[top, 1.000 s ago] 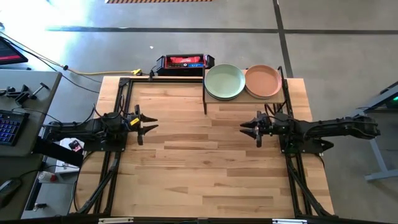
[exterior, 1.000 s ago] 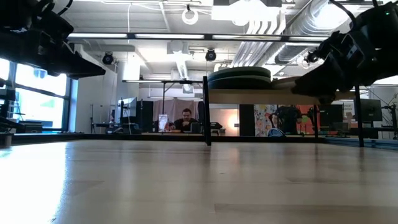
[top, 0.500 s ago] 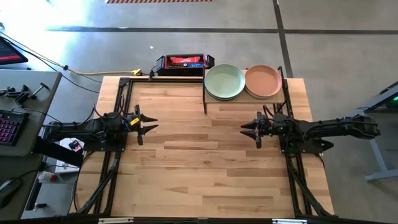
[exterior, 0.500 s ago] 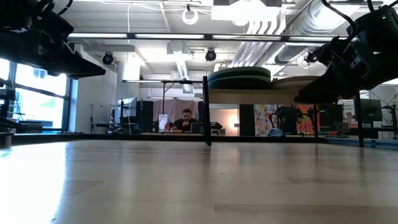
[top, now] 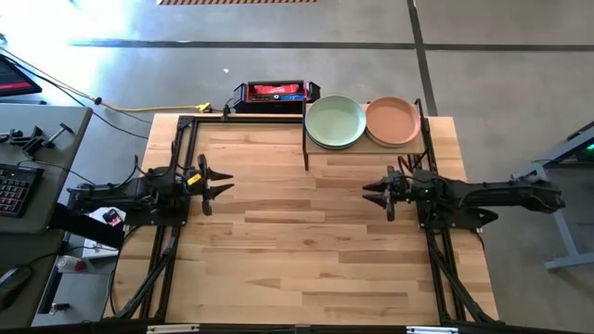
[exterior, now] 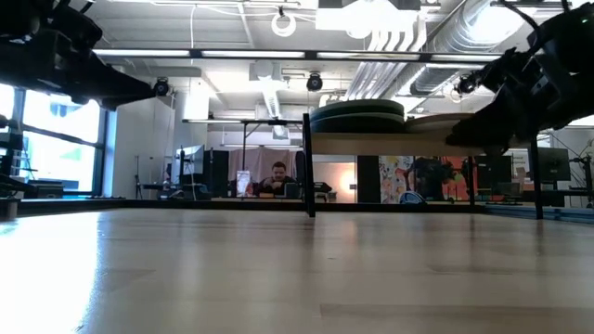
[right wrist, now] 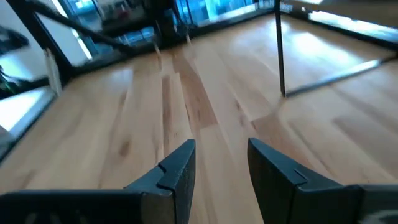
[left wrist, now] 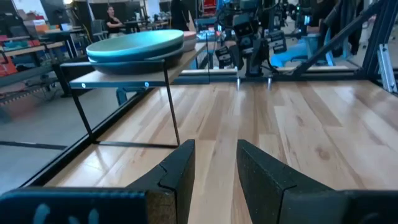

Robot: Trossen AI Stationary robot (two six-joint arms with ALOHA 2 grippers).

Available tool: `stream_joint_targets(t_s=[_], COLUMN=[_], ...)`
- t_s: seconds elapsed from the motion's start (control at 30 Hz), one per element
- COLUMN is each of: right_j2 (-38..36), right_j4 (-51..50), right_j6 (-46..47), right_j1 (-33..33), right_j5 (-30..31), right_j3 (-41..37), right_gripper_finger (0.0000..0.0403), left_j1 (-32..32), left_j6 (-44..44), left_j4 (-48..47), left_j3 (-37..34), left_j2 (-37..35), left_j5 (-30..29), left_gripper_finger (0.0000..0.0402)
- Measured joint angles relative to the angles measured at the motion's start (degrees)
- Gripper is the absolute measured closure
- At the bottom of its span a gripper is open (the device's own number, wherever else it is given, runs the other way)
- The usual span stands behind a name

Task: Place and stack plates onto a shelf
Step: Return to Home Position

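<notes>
On the shelf [top: 367,148] at the table's far right, a pale green stack of plates [top: 335,122] rests beside a peach stack of plates [top: 393,121]. The low view shows the plates [exterior: 357,116] flat on the shelf board [exterior: 399,141]. My left gripper [top: 225,183] hovers open near the table's left edge, pointing level toward the right, nothing between its fingers [left wrist: 180,168]. My right gripper [top: 368,193] hovers open just in front of the shelf, pointing toward the left and slightly down, with only bare tabletop past its fingers [right wrist: 177,168].
The shelf stands on thin black posts [right wrist: 280,50], with open room under its board. A black and red box [top: 271,93] lies just past the table's far edge. Black frame rails [top: 176,139] run along the table's left and right sides. A person sits in the room behind [exterior: 276,178].
</notes>
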Motion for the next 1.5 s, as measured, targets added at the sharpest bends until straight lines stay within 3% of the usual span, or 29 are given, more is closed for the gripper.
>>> stream_joint_targets(t_s=[0.3,0.57,1.5], right_j2=[-17.5,-27.0,-26.9], right_j4=[-6.4,-6.3,-10.4], right_j6=[0.0,0.0,0.0], right_j1=[0.0,0.0,0.0], right_j5=[0.0,0.0,0.0], right_j3=[0.0,0.0,-0.3], right_gripper_finger=[0.0275,0.0275,0.0275], left_j1=[0.0,0.0,0.0], left_j6=[0.0,0.0,0.0], left_j4=[-0.1,-0.1,-0.1], left_j3=[0.0,0.0,0.0], left_j2=[-0.7,-0.7,-0.7], left_j5=[0.0,0.0,0.0], left_gripper_finger=[0.0296,0.0296,0.0296])
